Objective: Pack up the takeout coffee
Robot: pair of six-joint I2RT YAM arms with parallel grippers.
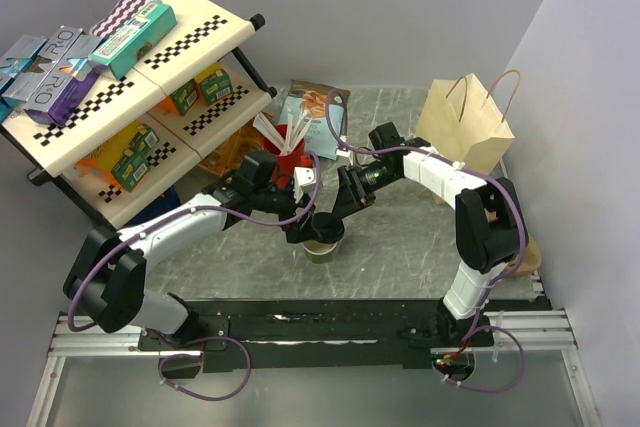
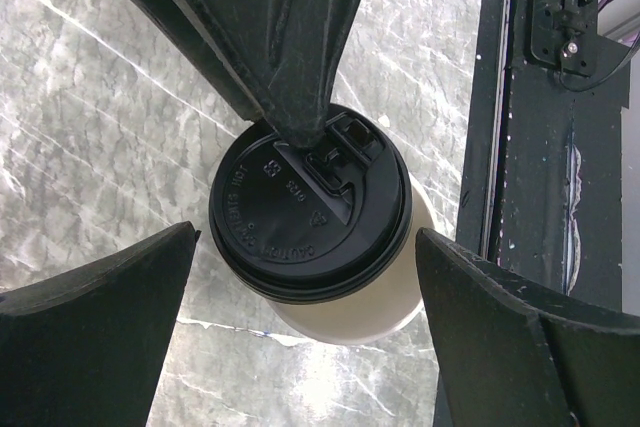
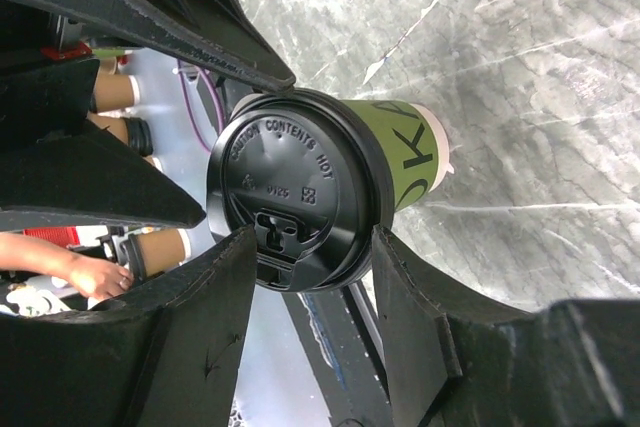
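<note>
Right wrist view, frame centre: half-closed right tool pinches the round black plastic lid over the dark-green paper cup, wide-open left tool straddling it empty.

1. One takeout coffee, with one black lid;
2. One red cup;
3. One brown paper bag;
4. One snack bag;
5. One shelf;
6. Two grippers: left gripper, right gripper;
7. Boxes on the shelf: too overlapped to count.
</note>
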